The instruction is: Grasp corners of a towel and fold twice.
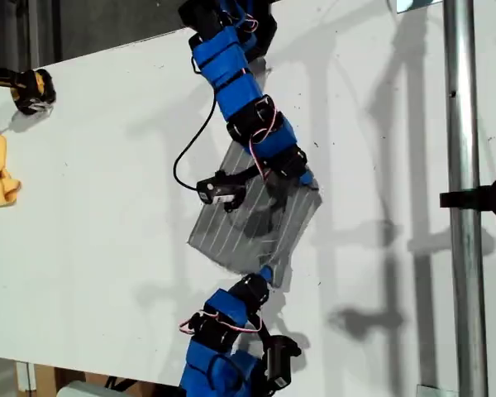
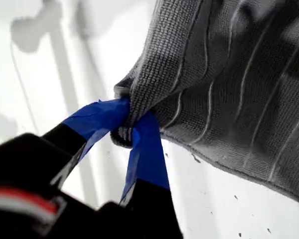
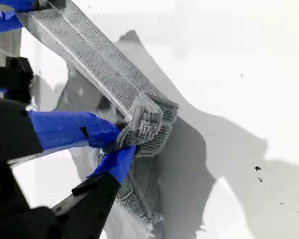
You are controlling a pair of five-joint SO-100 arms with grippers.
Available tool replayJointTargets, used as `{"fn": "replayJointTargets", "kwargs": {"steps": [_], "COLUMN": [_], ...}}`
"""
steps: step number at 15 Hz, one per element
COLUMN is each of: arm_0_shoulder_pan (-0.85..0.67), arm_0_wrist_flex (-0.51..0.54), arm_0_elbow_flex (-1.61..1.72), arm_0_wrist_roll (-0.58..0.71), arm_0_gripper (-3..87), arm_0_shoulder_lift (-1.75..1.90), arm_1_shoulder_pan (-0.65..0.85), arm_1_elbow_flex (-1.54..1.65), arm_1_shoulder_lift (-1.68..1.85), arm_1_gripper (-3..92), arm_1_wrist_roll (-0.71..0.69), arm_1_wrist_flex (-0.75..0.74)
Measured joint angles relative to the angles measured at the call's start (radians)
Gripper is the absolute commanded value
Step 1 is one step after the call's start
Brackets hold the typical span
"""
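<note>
Both my first gripper [image 2: 128,124], my second gripper [image 3: 120,142] pinching towel [image 1: 256,219] corners

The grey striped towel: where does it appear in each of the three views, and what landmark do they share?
Exterior view: the grey soft cloth towel with thin white stripes is at centre, held between two blue arms over the white table.
First wrist view: the towel fills the upper right, pinched by my first gripper.
Second wrist view: the bunched towel is at centre, pinched by my second gripper.
Shared landmark: the blue-taped fingertips.
</note>
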Motion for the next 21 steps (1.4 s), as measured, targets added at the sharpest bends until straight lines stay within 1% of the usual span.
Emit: {"fn": "replayJointTargets", "kwargs": {"steps": [3, 7, 10, 12, 14, 18, 21], "arm_0_shoulder_pan": [-0.149, -0.376, -0.497, -0.529, -0.548, -0.586, -0.604], "arm_0_wrist_flex": [0.002, -0.008, -0.026, -0.021, -0.018, -0.014, -0.017], "arm_0_elbow_flex": [0.048, 0.029, -0.077, -0.196, -0.276, -0.324, -0.347], "arm_0_wrist_roll": [0.04, 0.224, 0.341, 0.405, 0.41, 0.431, 0.431], "arm_0_gripper": [-2.3, -2.3, -2.3, -2.3, -2.2, -2.2, -2.2], "arm_0_shoulder_lift": [0.052, 0.04, -0.08, -0.201, -0.258, -0.313, -0.373], "arm_1_shoulder_pan": [0.084, 0.261, 0.388, 0.454, 0.526, 0.66, 0.678], "arm_1_elbow_flex": [0.087, 0.275, 0.348, 0.388, 0.446, 0.6, 0.612], "arm_1_shoulder_lift": [0.064, 0.253, 0.334, 0.364, 0.414, 0.58, 0.609], "arm_1_gripper": [-0.2, -0.2, -0.2, -0.2, -0.2, -0.2, -0.2], "arm_1_wrist_roll": [0.023, 0.02, 0.014, 0.011, 0.011, -0.018, -0.072], "arm_1_wrist_flex": [0.084, 0.164, 0.235, 0.293, 0.359, 0.383, 0.36]}}
